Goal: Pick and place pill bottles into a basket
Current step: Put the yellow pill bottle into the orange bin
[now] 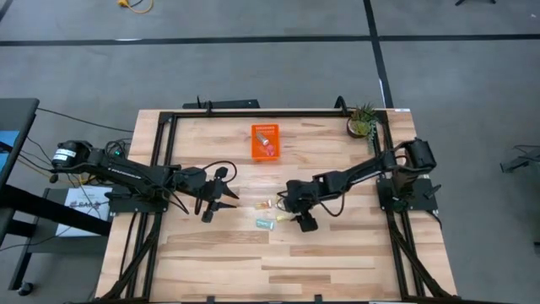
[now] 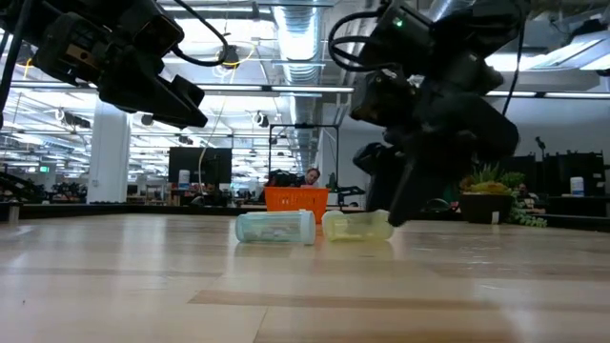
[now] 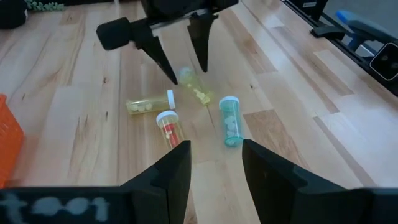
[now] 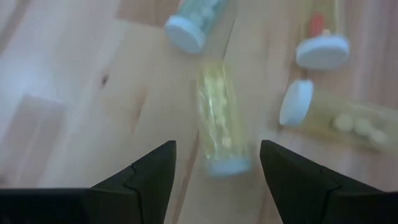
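Several small pill bottles lie on their sides mid-table: a teal one (image 3: 230, 121), a yellowish one with a white cap (image 3: 148, 103), one with red contents (image 3: 170, 129), and a yellowish one (image 4: 217, 121). My right gripper (image 4: 214, 177) is open. It hangs low over that last yellowish bottle, with one finger on either side and no touch showing. It also shows in the left wrist view (image 3: 185, 68). My left gripper (image 3: 214, 168) is open and empty, to the left of the bottles. The orange basket (image 1: 265, 142) stands toward the far edge with a bottle inside.
A small potted plant (image 1: 363, 122) stands at the far right corner. A black frame (image 1: 160, 160) runs along the table's left, far and right sides. Bare wood lies toward the near edge (image 1: 278, 270).
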Controlling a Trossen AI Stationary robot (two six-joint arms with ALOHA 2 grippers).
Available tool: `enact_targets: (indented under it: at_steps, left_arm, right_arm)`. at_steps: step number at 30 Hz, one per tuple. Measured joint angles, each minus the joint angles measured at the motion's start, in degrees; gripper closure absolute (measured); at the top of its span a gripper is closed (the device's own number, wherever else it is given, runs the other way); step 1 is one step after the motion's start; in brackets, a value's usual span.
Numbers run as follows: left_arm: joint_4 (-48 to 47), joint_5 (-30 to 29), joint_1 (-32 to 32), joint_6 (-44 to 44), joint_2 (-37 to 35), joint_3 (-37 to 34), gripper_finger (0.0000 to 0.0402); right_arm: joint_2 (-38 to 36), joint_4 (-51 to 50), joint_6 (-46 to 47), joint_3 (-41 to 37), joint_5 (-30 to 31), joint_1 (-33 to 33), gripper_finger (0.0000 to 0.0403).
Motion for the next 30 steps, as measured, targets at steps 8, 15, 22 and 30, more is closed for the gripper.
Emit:
enact_targets:
  at_steps: [8, 15, 22, 30]
  left_arm:
    - [0.00, 0.01, 0.00, -2.14, 0.00, 0.00, 0.0267]
    - [0.02, 0.03, 0.02, -1.98, 0.00, 0.00, 0.0267]
    - [0.00, 0.03, 0.00, -2.24, 0.00, 0.00, 0.0267]
    - [0.04, 0.03, 0.00, -2.00, 0.00, 0.00, 0.0267]
  right_arm:
    - [0.06, -0.28, -0.01, 0.57, -1.36, -0.04, 0.0177]
    - [0.06, -0.58, -0.50, 0.57, -3.66, -0.75, 0.0195]
    - [0.06, -0.54, -0.98, 0.55, -4.35, -2.38, 0.0213]
    - [0.06, -2.10, -0.11, 0.46, -3.58, -3.45, 0.0214]
